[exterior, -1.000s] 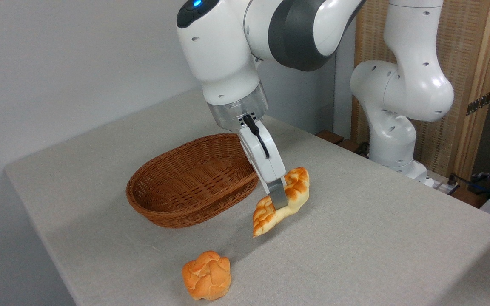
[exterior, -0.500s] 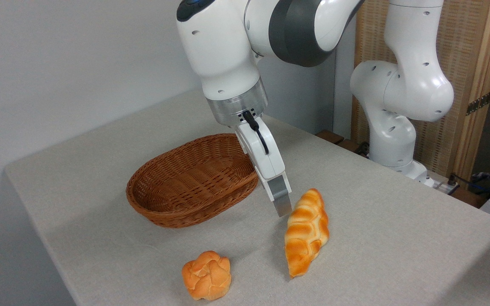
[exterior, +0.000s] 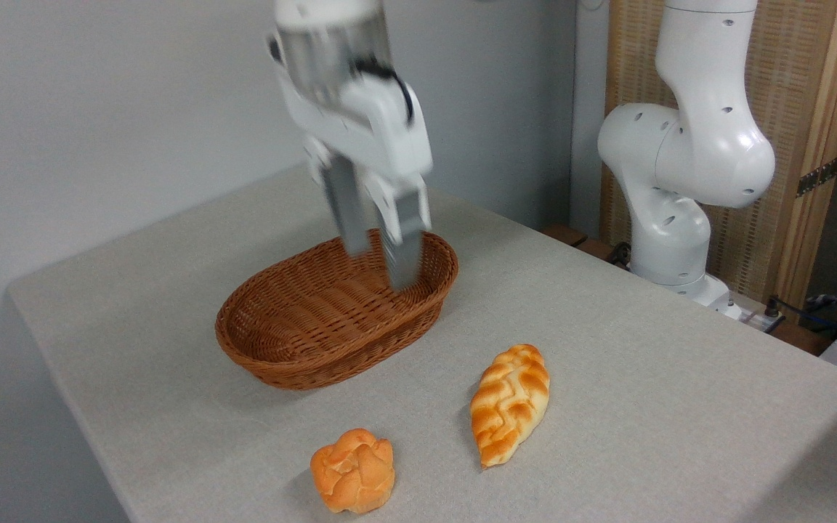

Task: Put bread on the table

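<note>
Since the bread (exterior: pixel 509 404) lies flat on the tabletop (exterior: pixel 644 378), just beside the round roll (exterior: pixel 353 470), little can go wrong — only the blurred end effector (exterior: pixel 375 265), its 2 fingers apart and empty above the basket (exterior: pixel 331 319), clipping the rim.

Probably a robotics lab: Panda arm base (exterior: pixel 669 240), cables (exterior: pixel 811 309), cloth-draped table (exterior: pixel 644 407).

No readable text, label, brand, number or sign anywhere in view. Nothing printed on the arm's white casing, and none to be made out on the blurred parts.
</note>
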`<state>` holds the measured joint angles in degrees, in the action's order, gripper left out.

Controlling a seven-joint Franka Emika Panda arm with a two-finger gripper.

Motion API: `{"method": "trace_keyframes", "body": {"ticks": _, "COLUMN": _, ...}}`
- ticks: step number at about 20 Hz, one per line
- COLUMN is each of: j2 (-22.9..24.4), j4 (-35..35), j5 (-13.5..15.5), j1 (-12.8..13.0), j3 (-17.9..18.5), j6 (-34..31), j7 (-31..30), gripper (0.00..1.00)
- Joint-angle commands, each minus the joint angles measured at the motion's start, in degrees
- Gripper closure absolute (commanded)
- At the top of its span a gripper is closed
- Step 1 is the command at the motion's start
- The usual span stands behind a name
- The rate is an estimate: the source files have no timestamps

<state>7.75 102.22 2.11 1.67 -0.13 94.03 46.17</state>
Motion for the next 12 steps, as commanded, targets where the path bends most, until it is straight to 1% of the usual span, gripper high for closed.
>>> {"method": "trace_keyframes", "body": {"ticks": 1, "j2": -5.2, "j4": -13.4, "j5": 4.9, "j1": 0.5, "j3": -0.3, "j6": -6.0, "j7": -9.6, "gripper": 0.00}}
{"method": "trace_keyframes", "body": {"ticks": 4, "j2": -6.8, "j4": -15.3, "j5": 4.7, "j1": 1.1, "j3": -1.2, "j6": -4.8, "j7": -13.0, "gripper": 0.00}}
{"method": "trace_keyframes", "body": {"ticks": 5, "j2": -7.0, "j4": -15.0, "j5": 4.6, "j1": 1.4, "j3": -1.2, "j6": -3.5, "j7": -13.1, "gripper": 0.00}}
{"method": "trace_keyframes", "body": {"ticks": 7, "j2": -7.3, "j4": -14.7, "j5": 4.4, "j1": 2.5, "j3": -1.1, "j6": -3.5, "j7": -12.9, "gripper": 0.00}}
{"method": "trace_keyframes", "body": {"ticks": 12, "j2": -7.9, "j4": -13.8, "j5": 4.3, "j1": 2.6, "j3": -1.1, "j6": -3.5, "j7": -12.3, "gripper": 0.00}}
